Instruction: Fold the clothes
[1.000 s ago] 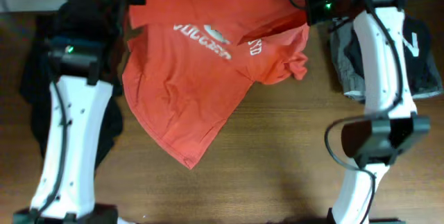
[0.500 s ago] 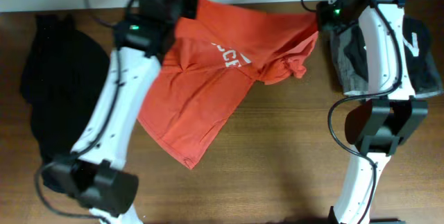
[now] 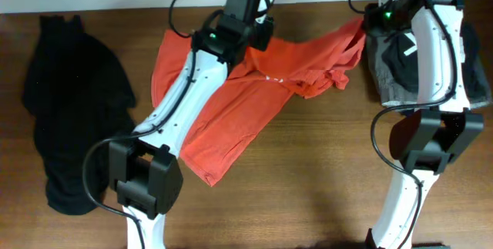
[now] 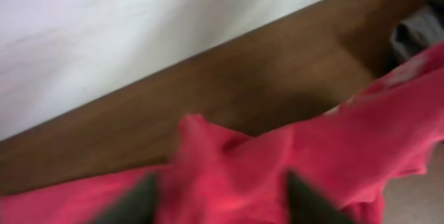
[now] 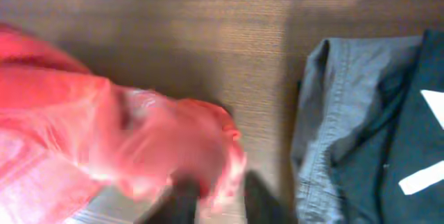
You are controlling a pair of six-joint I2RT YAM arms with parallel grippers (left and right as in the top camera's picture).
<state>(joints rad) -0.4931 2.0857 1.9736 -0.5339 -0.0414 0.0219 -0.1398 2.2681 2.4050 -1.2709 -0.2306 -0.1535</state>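
The orange-red T-shirt (image 3: 231, 102) lies rumpled across the middle back of the table, its upper part gathered into a band running right. My left gripper (image 3: 260, 36) is over that band near the back edge. In the left wrist view it (image 4: 222, 207) is open, its dark fingers (image 4: 132, 203) wide apart with red cloth (image 4: 229, 161) between and below them. My right gripper (image 3: 368, 24) is at the shirt's right end. Its view is blurred: the gripper (image 5: 225, 203) shows a narrow gap, with red cloth (image 5: 104, 127) bunched over its left finger.
A black garment (image 3: 69, 110) lies at the far left. At the right, a grey folded garment (image 3: 385, 79) with a black shirt (image 3: 466, 72) on it sits under the right arm, close to the T-shirt's end. The white wall (image 4: 139, 23) meets the table's back edge.
The left arm swung right along the back edge, dragging the shirt's upper left part over itself. Both grippers, shut before, now stand apart. The right gripper shifted slightly right.
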